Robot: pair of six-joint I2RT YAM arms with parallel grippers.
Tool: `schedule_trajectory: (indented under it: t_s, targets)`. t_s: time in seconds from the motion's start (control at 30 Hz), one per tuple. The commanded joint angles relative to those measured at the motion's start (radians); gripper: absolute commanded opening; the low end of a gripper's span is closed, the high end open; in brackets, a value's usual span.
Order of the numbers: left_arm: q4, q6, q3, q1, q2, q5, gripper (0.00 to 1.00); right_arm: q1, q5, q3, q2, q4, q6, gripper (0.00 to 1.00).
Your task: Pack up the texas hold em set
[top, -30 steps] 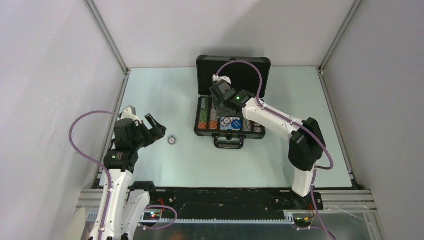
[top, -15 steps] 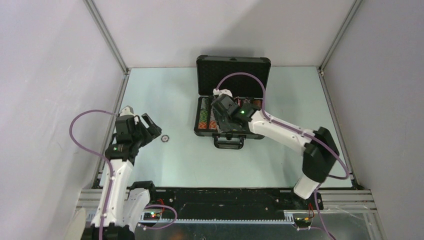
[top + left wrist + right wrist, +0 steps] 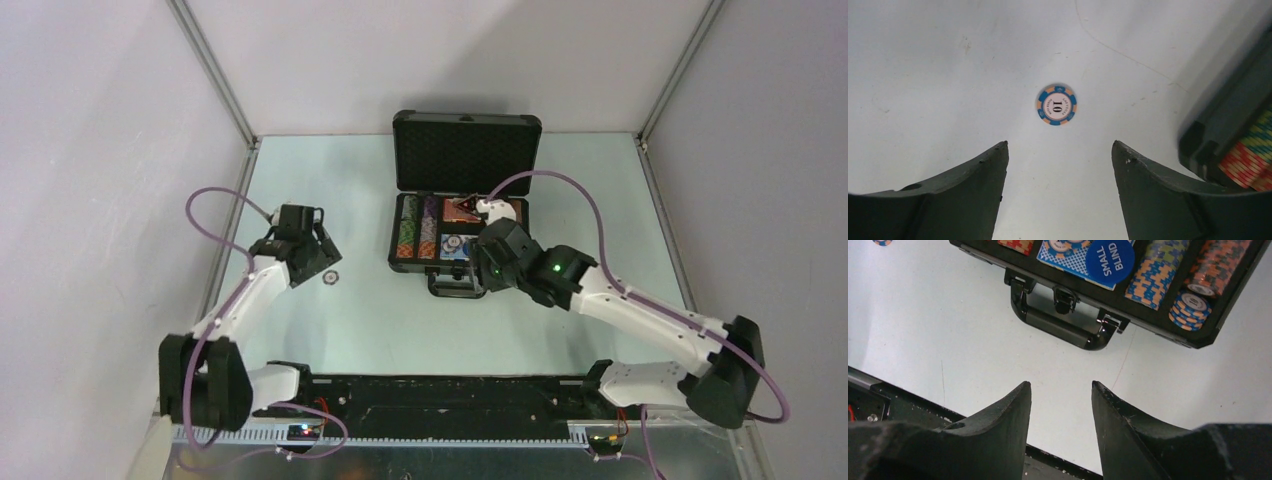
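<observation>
The black briefcase (image 3: pixel 404 190) of the texas hold em set lies open, its foam lid (image 3: pixel 466 152) upright at the back. Rows of multicoloured chips (image 3: pixel 412 236), a red-patterned deck (image 3: pixel 462 210) and a blue "SMALL BLIND" button (image 3: pixel 1109 259) sit inside. One loose blue-and-orange "10" chip (image 3: pixel 330 278) (image 3: pixel 1056 104) lies on the table left of the case. My left gripper (image 3: pixel 322 262) (image 3: pixel 1060 145) hovers open just short of it. The right gripper (image 3: pixel 484 274) (image 3: pixel 1061 385) is open and empty over bare table, near the case handle (image 3: pixel 1058 330).
The case corner (image 3: pixel 1228 125) with stacked chips (image 3: pixel 1253 162) lies close on the right of the left wrist view. A black rail (image 3: pixel 450 395) runs along the table's near edge. Frame posts and grey walls enclose the table on the left, the right and the back.
The left arm has come down toward the loose chip, its jaws narrowing a little. The right arm has pulled back from above the case to the handle side, its jaws opening slightly.
</observation>
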Motion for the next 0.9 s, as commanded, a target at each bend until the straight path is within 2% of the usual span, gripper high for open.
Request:
schedule_trajectory:
  t_s: [0.0, 0.2, 0.67, 0.8, 0.87]
  targets:
    - [0.027, -0.021, 0.032, -0.021, 0.094, -0.082, 0.81, -0.015, -0.021, -0.064, -0.109, 0.022, 0.022, 0.52]
    - [0.037, -0.031, 0.04, -0.032, 0.181, -0.108, 0.8, -0.065, -0.074, -0.152, -0.205, 0.056, 0.025, 0.53]
    - [0.079, -0.022, 0.144, -0.033, 0.379, -0.111, 0.79, -0.095, -0.113, -0.194, -0.251, 0.052, 0.016, 0.53]
    - [0.088, -0.022, 0.13, -0.033, 0.407, -0.102, 0.78, -0.096, -0.12, -0.203, -0.255, 0.06, 0.024, 0.53]
    - [0.1, -0.026, 0.111, -0.033, 0.412, -0.099, 0.73, -0.095, -0.125, -0.205, -0.254, 0.063, 0.025, 0.53]
